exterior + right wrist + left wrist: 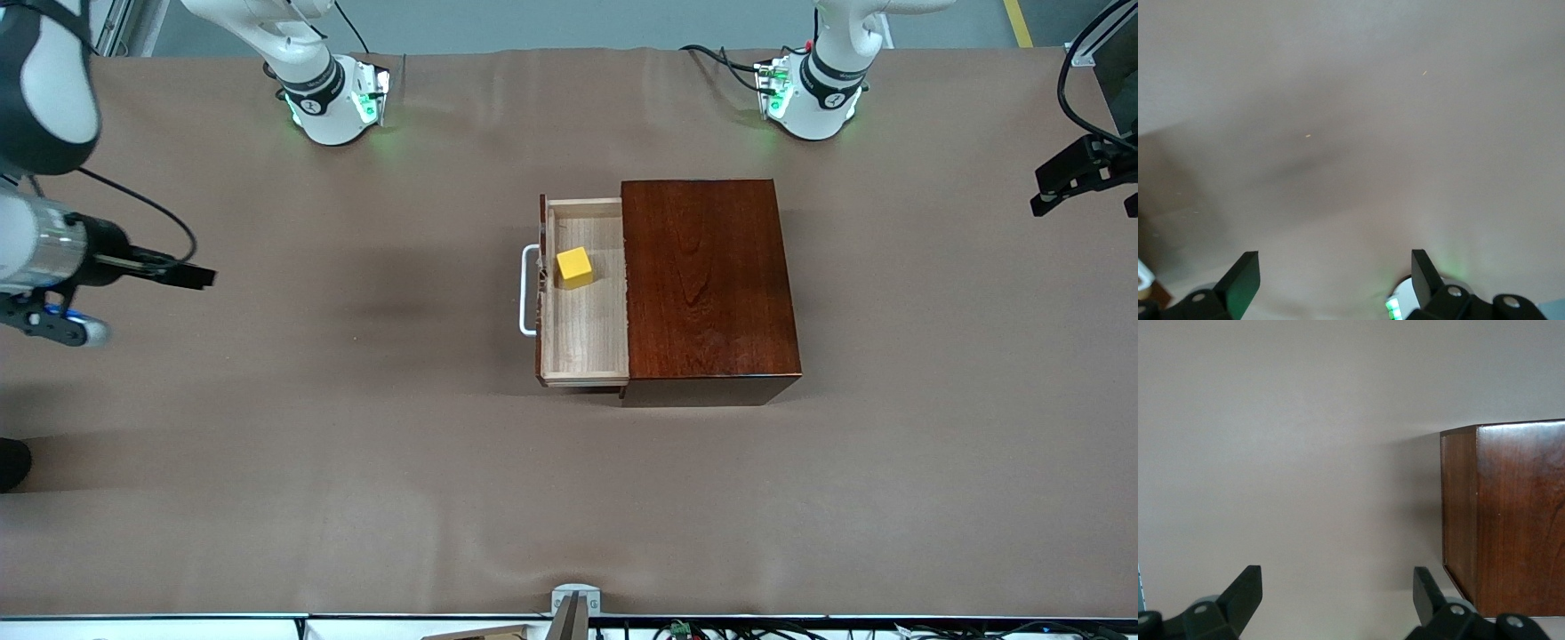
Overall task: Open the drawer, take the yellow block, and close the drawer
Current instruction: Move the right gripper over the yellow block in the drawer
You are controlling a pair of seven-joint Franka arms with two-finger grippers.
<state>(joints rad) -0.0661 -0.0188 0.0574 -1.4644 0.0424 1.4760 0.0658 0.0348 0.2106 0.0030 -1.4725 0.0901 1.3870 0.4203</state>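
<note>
The drawer (587, 298) stands pulled out of the dark reddish-brown box (707, 280) toward the right arm's end of the table, its white loop handle (528, 291) outermost. The yellow block (574, 267) sits in the drawer's tray, in the part farther from the front camera. My right gripper (200, 277) is open and empty, up over bare table well away from the handle; its wrist view (1335, 270) shows mostly tablecloth, with a bit of the drawer and its handle at the lower left corner. My left gripper (1083, 191) is open and empty at the left arm's end; its wrist view (1337, 587) shows a corner of the box (1511, 520).
The brown tablecloth (356, 444) covers the whole table. The two arm bases (333, 102) (813, 93) stand along the edge farthest from the front camera. A small grey mount (573, 600) sits at the edge nearest the front camera.
</note>
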